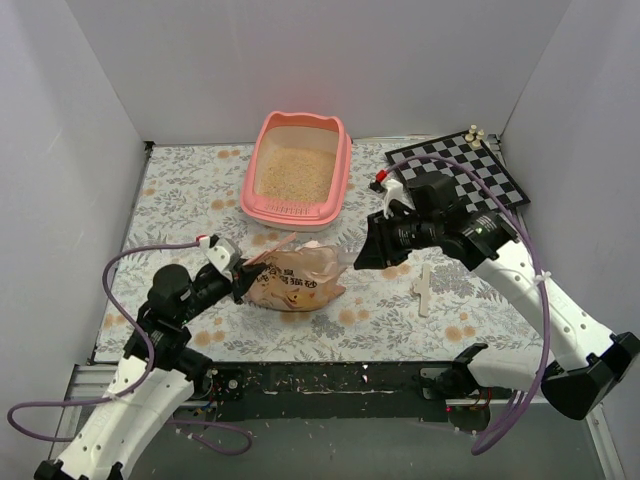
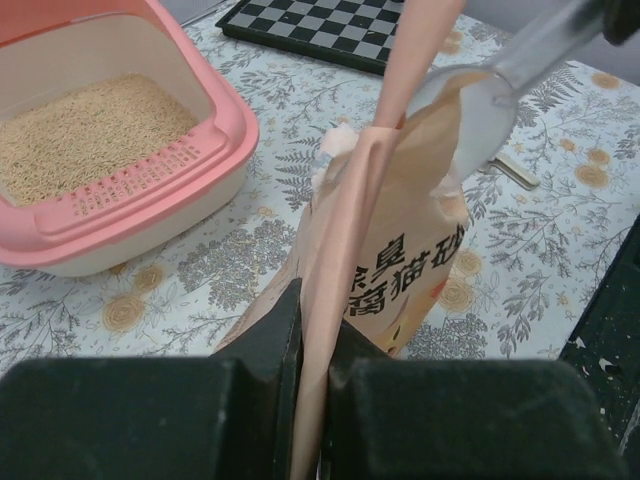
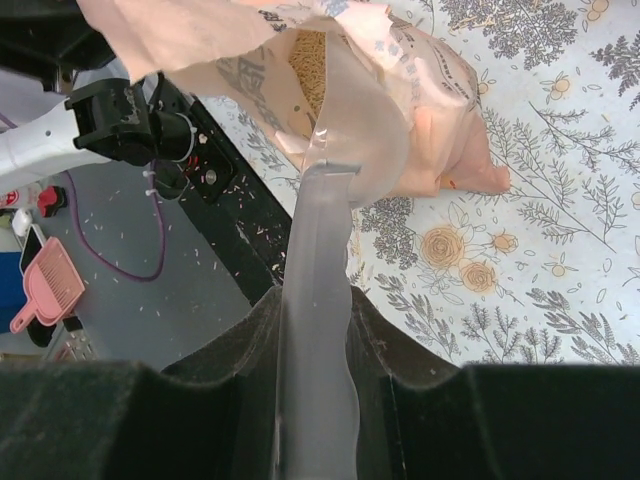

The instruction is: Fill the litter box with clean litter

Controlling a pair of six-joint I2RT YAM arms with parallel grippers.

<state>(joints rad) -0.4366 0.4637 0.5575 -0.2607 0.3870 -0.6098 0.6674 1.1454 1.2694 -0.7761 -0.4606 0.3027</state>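
Jaws first: the left gripper (image 2: 312,330) is pinched tight on a fold of the orange-tan bag (image 2: 400,250), its two fingers pressed together with only the film between them, holding the mouth up and open. Over on the right, the right gripper (image 3: 315,330) is closed hard around the handle of the clear scoop (image 3: 318,250), and the bowl of that scoop sits right at the bag's opening, just inside the lip. Whether the bowl carries a load I cannot tell; the plastic is too see-through against the bag. Deeper in the opening, beige granules show, so there is supply left. Now outward: the bag lies on the floral table cover (image 1: 180,190), near the middle, between the two arms. Beyond it, at the far centre, sits the litter box (image 1: 255,175), slotted ledge towards the bag and ear bumps away, close by but not touching it. And here is the score: the clean litter (image 1: 297,172) already spreads across the box floor in an even pale layer, well below the rim. So filling is under way, not finished by my reading. Each further scoop needs a lift out of the bag and a carry over that ledge. The chessboard (image 1: 470,175) at the far right plays no part.
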